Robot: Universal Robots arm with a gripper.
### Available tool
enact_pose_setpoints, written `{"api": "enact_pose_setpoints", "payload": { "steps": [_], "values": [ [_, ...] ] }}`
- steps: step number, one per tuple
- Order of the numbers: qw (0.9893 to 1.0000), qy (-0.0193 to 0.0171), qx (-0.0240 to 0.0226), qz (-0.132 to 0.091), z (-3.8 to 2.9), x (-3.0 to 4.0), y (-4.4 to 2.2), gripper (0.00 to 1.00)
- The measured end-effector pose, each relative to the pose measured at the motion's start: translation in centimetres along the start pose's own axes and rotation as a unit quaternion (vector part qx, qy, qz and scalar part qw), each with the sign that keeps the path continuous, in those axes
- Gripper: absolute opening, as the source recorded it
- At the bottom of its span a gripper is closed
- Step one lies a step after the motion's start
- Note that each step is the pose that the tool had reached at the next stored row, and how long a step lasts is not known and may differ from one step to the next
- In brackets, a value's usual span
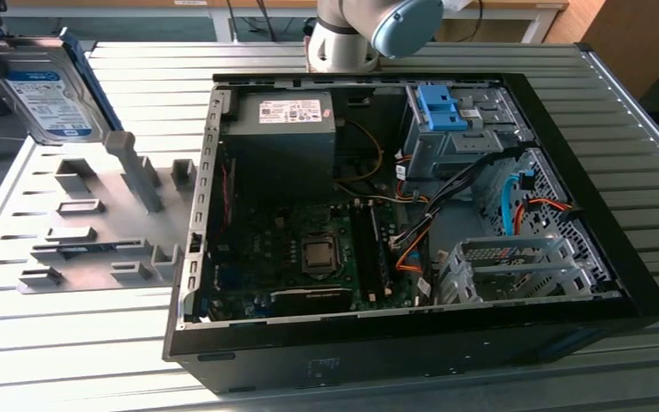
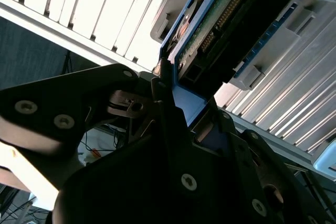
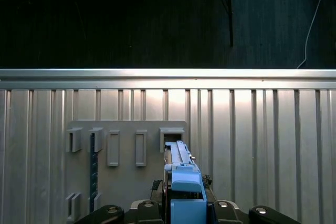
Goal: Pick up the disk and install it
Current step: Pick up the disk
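— How is the hand [image 2: 188, 107] found?

— It is seen clamped on the disk [image 1: 49, 94]. In the second wrist view the dark fingers [image 2: 164, 90] are pressed against the blue rail at one end of the drive, with no gap to be seen.

— And where is the disk held?

— It is held in the air at the exterior view's left, above the grey fixture plate [image 1: 106, 227] and clear of the plate's slots. The long axis is carried nearly upright, slightly tilted, with the label turned toward the exterior camera. In the first wrist view it is seen edge-on, running straight out from the hand.

— Which way is the place of installation judged to lie?

— The open computer case [image 1: 421, 352] lies toward the exterior view's right of the disk, well apart from it. Its drive cage [image 1: 473, 129], topped by a blue bracket [image 1: 438, 107], is set at the case's far corner, on the side away from the disk.

— What edges are to be minded?

— An upright post [image 1: 135, 172] of the fixture plate stands near the disk's lower end. The case's near wall rises between the plate and the cage, and loose cables [image 1: 444, 193] are draped beside the cage.

— Is open room available?

— Free space is seen above the tabletop [image 1: 55, 343] and over the case, whose side is off.
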State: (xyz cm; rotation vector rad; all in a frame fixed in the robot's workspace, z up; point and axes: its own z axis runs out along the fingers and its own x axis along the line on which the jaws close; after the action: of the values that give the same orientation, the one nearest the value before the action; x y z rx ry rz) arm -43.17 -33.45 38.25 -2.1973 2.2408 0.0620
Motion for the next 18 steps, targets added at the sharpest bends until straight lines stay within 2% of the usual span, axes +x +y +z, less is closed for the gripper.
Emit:
{"api": "enact_pose_setpoints", "payload": {
  "steps": [18],
  "values": [
    [1.0000, 0.0000, 0.0000, 0.000, -0.86, -0.02, 0.02, 0.37]
  ]
}}
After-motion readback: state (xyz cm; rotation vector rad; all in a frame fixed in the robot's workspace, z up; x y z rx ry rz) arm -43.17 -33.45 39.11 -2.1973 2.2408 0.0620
